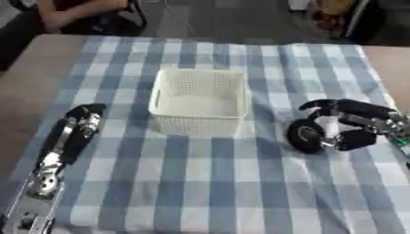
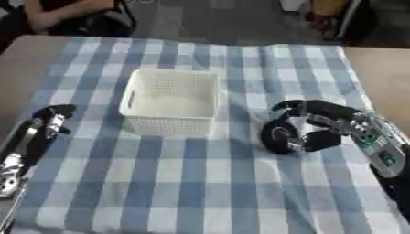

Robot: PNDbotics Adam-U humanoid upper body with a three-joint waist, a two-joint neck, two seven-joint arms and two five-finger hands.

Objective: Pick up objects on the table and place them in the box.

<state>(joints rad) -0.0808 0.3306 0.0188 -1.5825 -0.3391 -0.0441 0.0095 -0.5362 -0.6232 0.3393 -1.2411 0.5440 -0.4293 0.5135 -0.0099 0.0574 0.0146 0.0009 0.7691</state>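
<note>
Lying flat on the blue-and-white checked cloth (image 1: 200, 183) is one black, wheel-like round object (image 1: 306, 136), just right of the one white perforated box (image 1: 198, 101); its flat, paler face looks up, so its axis runs roughly upright; the right hand (image 2: 324, 123) has its fingers curled round the object's far side, thumb below; the left hand (image 1: 76, 128) lies at the cloth's left edge, fingers bent, pointing away, holding nothing.
</note>
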